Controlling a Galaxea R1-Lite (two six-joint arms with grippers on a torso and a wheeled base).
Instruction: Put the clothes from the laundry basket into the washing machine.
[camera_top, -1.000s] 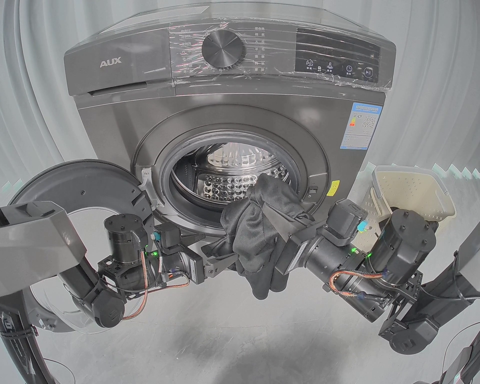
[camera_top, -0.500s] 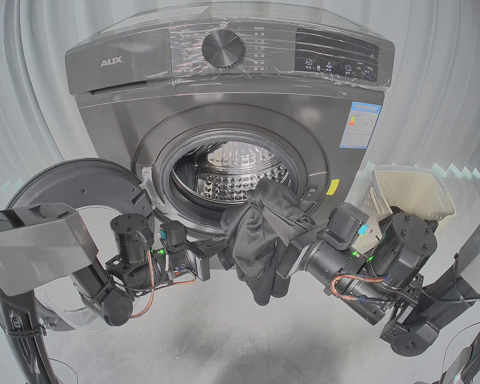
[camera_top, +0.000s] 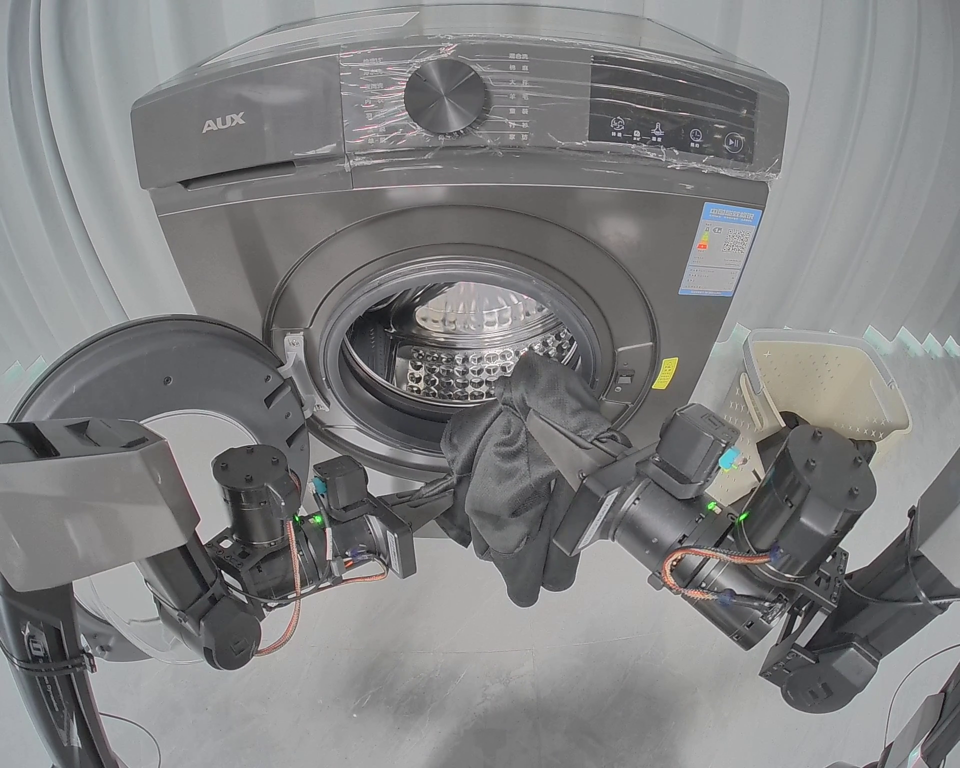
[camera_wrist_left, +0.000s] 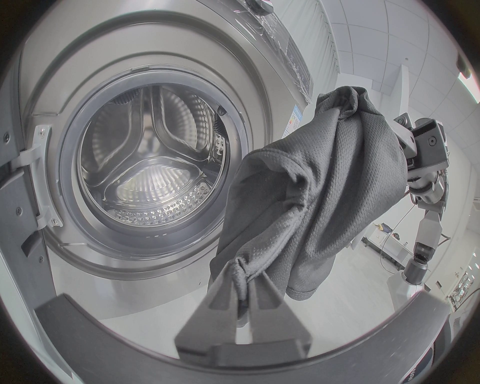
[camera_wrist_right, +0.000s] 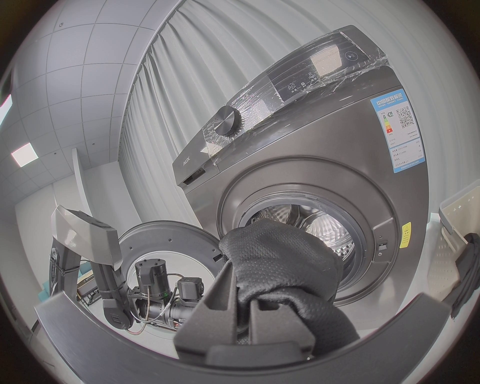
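Note:
A black mesh garment hangs in front of the lower right rim of the washing machine's open drum. My right gripper is shut on the garment's upper fold, and the cloth drapes over its fingers. My left gripper is shut on a bunched lower corner of the same garment, below the drum opening. The drum looks bare inside. The cream laundry basket stands to the right of the machine, with dark cloth hanging over its rim.
The round machine door stands swung open at the left, just behind my left arm. A grey floor spreads in front of the machine. Pale curtains hang behind it.
My left gripper has closed and drawn in to the garment's lower left corner, while its forearm dropped slightly. The right gripper and the garment have barely shifted.

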